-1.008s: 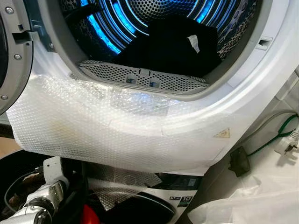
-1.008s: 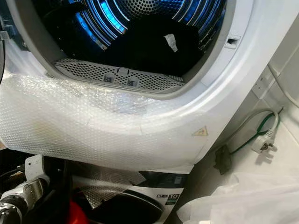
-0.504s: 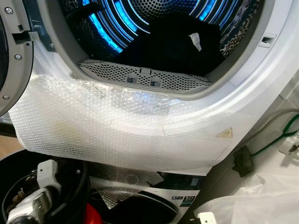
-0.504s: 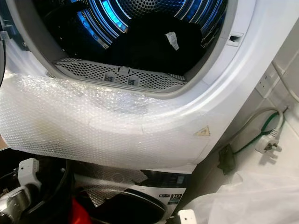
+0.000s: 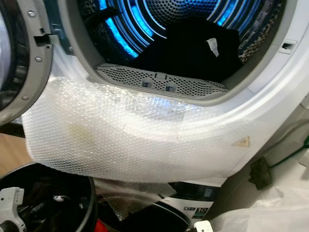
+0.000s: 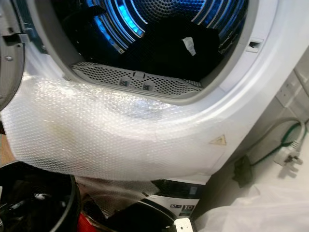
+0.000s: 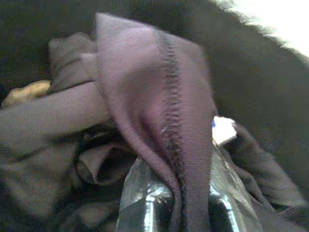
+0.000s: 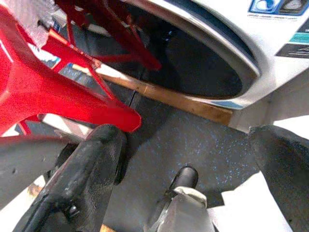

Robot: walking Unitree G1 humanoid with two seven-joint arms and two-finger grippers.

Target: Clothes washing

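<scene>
At the left edge of the head views the open door [image 5: 19, 58] of the upper machine hangs swung aside, its grey inner ring facing the camera. Below it sits a round black basket [image 5: 72, 193] on the floor, dark contents inside. A sheet of bubble wrap [image 5: 120, 135] covers the white front panel under the drum opening [image 6: 159, 29], sagging over the top of the lower machine [image 6: 159, 212], whose dark round door shows beneath. Inside the blue-lit drum a black garment [image 5: 193, 46] lies on the drum floor behind the perforated grey lint filter [image 5: 161, 82], a white label on its right side. Right of the machines a grey cable and white plug [image 6: 289, 154] lie beside crumpled clear plastic sheeting [image 6: 260, 217]. In the left wrist view the left tool [image 7: 181, 208] is clenched on a fold of dark purplish cloth [image 7: 159, 96] with a stitched seam, which drapes over the fingers among other dark fabric. In the right wrist view the right tool [image 8: 188, 193] stands released, fingers [image 8: 82, 179] spread, near a red frame [image 8: 53, 82] above the dark floor [image 8: 193, 140].
</scene>
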